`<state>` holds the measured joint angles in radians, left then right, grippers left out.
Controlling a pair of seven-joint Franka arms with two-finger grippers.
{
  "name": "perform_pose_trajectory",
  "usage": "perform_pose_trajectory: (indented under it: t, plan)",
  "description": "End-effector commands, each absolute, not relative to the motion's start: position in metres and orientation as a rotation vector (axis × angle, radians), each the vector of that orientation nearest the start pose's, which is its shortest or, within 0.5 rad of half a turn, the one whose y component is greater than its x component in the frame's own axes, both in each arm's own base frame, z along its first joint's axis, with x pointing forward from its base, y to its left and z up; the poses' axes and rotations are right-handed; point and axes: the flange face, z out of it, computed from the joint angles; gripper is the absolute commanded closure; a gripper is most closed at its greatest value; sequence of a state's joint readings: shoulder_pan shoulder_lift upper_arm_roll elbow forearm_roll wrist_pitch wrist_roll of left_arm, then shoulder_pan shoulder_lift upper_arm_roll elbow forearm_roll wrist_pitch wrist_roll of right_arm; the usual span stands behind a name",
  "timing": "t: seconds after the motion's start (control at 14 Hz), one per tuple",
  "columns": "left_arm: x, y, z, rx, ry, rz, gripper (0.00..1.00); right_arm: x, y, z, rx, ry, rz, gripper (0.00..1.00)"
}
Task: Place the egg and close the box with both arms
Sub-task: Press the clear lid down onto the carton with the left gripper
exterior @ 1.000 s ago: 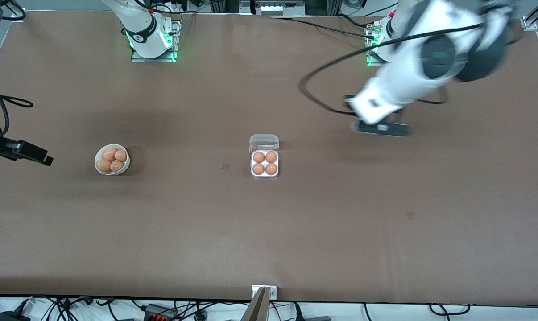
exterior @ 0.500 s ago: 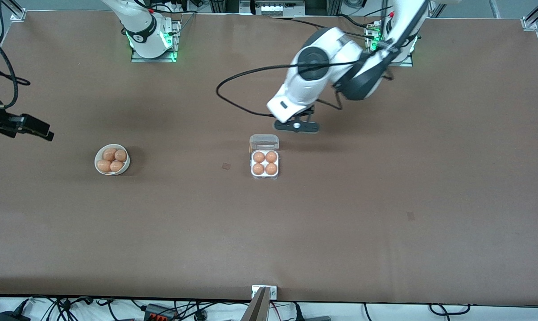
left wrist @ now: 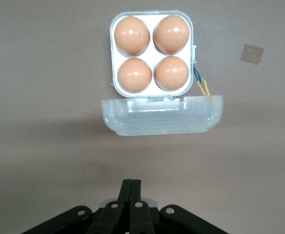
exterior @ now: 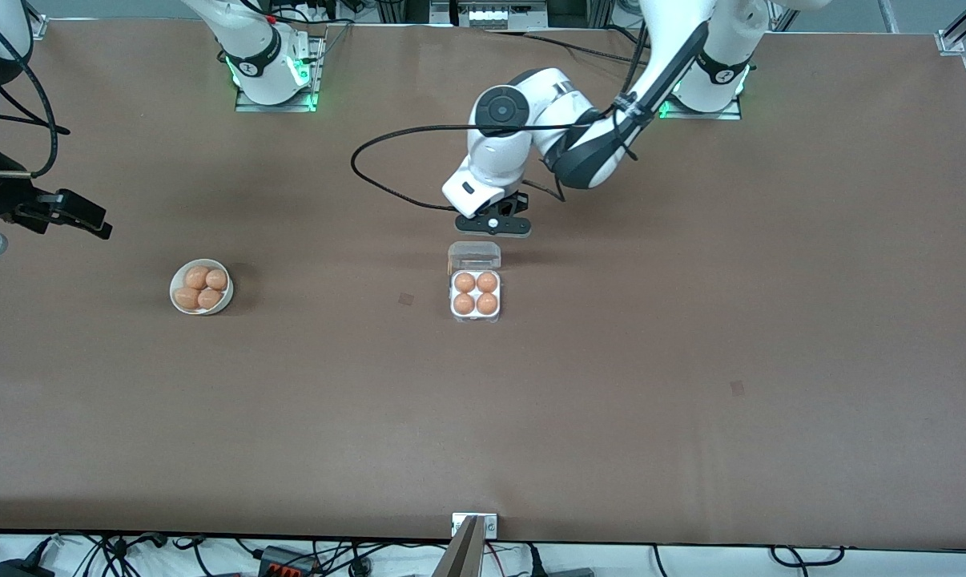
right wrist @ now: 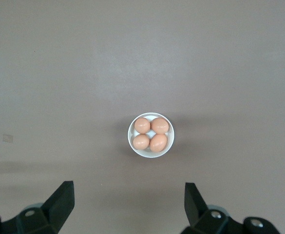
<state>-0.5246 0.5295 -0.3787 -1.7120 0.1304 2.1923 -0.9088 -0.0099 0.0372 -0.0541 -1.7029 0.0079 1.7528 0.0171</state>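
Brown worktop, bare over most of its surface. Box at mid-worktop: four cells, each holding an egg; clear hinged lid open, lying flat on the side farther from the front camera. White bowl toward the right arm's end, holding four eggs. Left claw hangs over the worktop just past the lid's edge, fingers pressed together, holding nothing. Right claw hangs high over the bowl, fingers spread wide, empty.
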Motion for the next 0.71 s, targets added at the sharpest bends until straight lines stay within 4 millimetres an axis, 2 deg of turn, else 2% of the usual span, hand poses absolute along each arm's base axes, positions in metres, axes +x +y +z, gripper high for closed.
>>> perform_pose_trajectory:
  t: [0.0,0.14,0.29,0.43,0.64]
  plan:
    - [0.437,-0.516,0.286,-3.176,0.05,0.041,0.99,0.576,-0.034,0.567,-3.142,0.108,-0.065,0.0]
    - [0.438,-0.521,0.278,-3.205,0.014,0.021,0.99,0.577,-0.036,0.57,-3.141,0.094,-0.072,0.0]
    - [0.438,-0.524,0.276,-3.223,0.017,-0.002,0.99,0.577,-0.036,0.572,-3.141,0.092,-0.075,0.0]
    - [0.438,-0.525,0.266,-3.208,0.057,-0.038,0.99,0.577,-0.035,0.572,-3.141,0.094,-0.075,0.0]
    - [0.441,-0.524,0.264,-3.197,0.075,-0.061,0.99,0.576,-0.033,0.57,-3.143,0.087,-0.053,0.0]
